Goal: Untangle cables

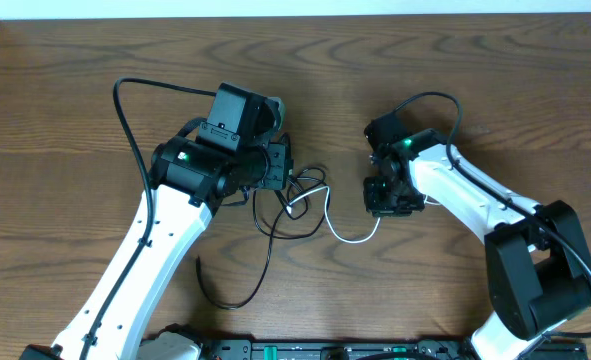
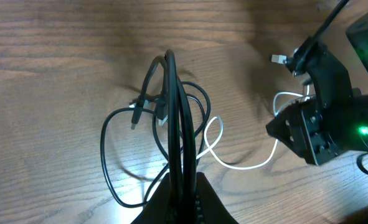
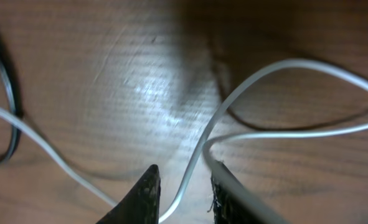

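Observation:
The black cable point(image 2: 179, 118) hangs down from my left gripper point(image 2: 182, 180), which is shut on it just left of the tangle point(image 1: 300, 195). More of its loops point(image 2: 109, 168) lie on the wood, and its loose end trails toward the front point(image 1: 265, 262). The white cable point(image 1: 350, 240) leaves the tangle and curves right to my right gripper point(image 1: 385, 200). In the right wrist view that gripper point(image 3: 184, 177) stands open. The white cable point(image 3: 233, 99) runs loosely through the gap and along the right finger point(image 3: 230, 199). A black strand point(image 3: 6, 87) shows at the left edge.
A thick black robot wire point(image 1: 125, 110) arcs behind the left arm. The right arm's own wire point(image 1: 435, 100) loops above its wrist. A black equipment bar point(image 1: 305, 350) lines the front edge. The wooden table point(image 1: 75, 60) extends back to a pale wall strip.

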`<state>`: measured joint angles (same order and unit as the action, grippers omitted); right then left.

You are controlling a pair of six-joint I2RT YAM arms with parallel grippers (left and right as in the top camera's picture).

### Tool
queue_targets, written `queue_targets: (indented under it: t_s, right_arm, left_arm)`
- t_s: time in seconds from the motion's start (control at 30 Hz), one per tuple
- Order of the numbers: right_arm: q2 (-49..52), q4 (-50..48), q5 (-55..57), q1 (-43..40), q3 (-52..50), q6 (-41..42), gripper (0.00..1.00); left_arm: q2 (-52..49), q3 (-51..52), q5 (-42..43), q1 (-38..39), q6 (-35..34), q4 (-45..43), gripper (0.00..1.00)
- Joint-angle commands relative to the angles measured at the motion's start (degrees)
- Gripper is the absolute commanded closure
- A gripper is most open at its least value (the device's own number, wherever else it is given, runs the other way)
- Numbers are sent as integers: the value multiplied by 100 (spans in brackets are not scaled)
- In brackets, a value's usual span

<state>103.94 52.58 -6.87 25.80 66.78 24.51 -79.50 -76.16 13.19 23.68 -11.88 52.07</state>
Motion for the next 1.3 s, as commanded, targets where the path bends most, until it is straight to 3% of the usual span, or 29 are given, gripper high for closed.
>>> queue_targets:
  t_s: [0.0, 0.17, 0.67, 0.8, 0.97, 1.27]
  right_arm:
    - [109, -225, 402, 31, -33, 417, 74]
    - [107, -599, 398, 44, -39, 350, 69]
    - [109, -1056, 695, 55, -518, 348, 76]
    - [107, -1104, 688, 55, -518, 350, 90]
    - [107, -1106, 691, 52, -518, 295, 98]
    - [105, -1099, 485, 50, -496, 4, 99]
  left_arm:
    - [-22, -57, -59, 2, 87, -2, 92]
    - [-22, -57, -57, 2, 87, 4, 92]
    - [-22, -57, -59, 2, 87, 39, 92]
    - [-22, -57, -59, 2, 90, 42, 92]
    - [-22, -57, -59, 2, 90, 42, 92]
    - [-22, -57, -59, 2, 90, 42, 92]
